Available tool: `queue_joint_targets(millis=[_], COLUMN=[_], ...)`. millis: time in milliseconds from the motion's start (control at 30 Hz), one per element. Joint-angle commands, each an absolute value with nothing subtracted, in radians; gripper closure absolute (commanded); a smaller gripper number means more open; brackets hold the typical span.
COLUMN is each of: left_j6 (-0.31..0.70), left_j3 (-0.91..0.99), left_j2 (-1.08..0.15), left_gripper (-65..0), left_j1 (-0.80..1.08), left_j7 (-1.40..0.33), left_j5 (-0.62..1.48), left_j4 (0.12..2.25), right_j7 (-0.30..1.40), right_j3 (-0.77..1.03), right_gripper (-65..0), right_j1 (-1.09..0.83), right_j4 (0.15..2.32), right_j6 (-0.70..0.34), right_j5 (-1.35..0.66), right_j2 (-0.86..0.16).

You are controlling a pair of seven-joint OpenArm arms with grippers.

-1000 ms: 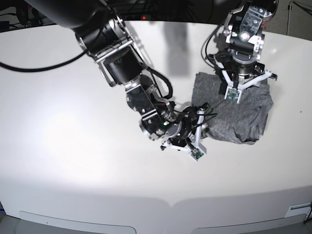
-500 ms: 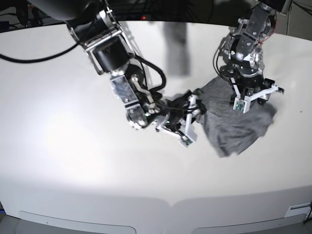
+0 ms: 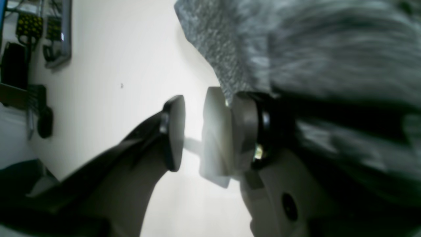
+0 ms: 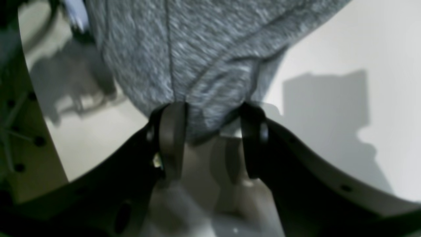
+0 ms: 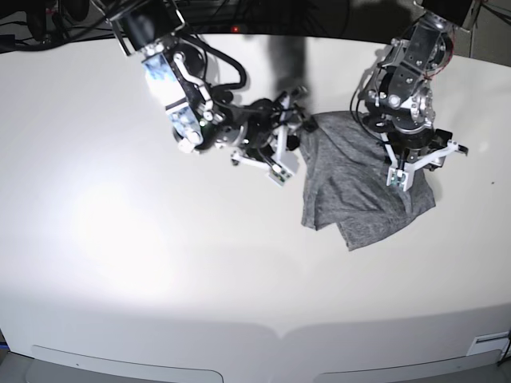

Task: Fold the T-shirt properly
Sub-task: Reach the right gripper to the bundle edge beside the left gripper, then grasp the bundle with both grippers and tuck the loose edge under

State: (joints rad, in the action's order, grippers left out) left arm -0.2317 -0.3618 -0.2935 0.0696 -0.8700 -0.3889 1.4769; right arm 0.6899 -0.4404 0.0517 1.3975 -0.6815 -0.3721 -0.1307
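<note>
Two claws on the T-shirt (image 5: 359, 187), lying crumpled right of centre on the white table (image 5: 120, 263). My right gripper (image 4: 210, 141) pinches its left edge. My left gripper (image 3: 192, 131) stands slightly parted, cloth only behind one finger, nothing between.

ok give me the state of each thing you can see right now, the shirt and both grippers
T-shirt: crumpled, partly lifted off the table, not folded.
Right gripper: part open around a bunched edge of the T-shirt.
Left gripper: jaws apart, nothing between them; cloth lies beside one finger.
</note>
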Motion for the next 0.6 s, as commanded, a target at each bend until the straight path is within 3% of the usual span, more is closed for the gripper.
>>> queue_joint_targets(millis=[0, 200, 300, 567], left_j6=[-0.205, -0.194, -0.195, -0.231], left_j3=[-0.367, -0.464, -0.521, -0.558], left_j2=[-0.297, -0.297, -0.297, -0.320], left_gripper=[-23.7, -23.7, -23.7, -23.7], left_j1=[0.072, 0.116, 0.122, 0.163], left_j7=[-0.898, -0.897, -0.924, -0.972], left_j5=[-0.365, -0.366, -0.366, -0.459], left_j4=[1.505, 1.659, 1.694, 1.695], right_j7=[0.702, 0.663, 0.630, 0.671], right_j3=[-0.439, -0.438, -0.438, -0.438], right_gripper=[-26.0, -26.0, -26.0, -26.0], right_j1=[0.048, 0.000, 0.040, 0.158], right_j4=[1.432, 1.534, 1.537, 1.537], right_j6=[-0.685, -0.678, -0.619, -0.612], right_j5=[-0.375, -0.371, -0.366, -0.340], right_j2=[-0.138, -0.162, -0.129, -0.040])
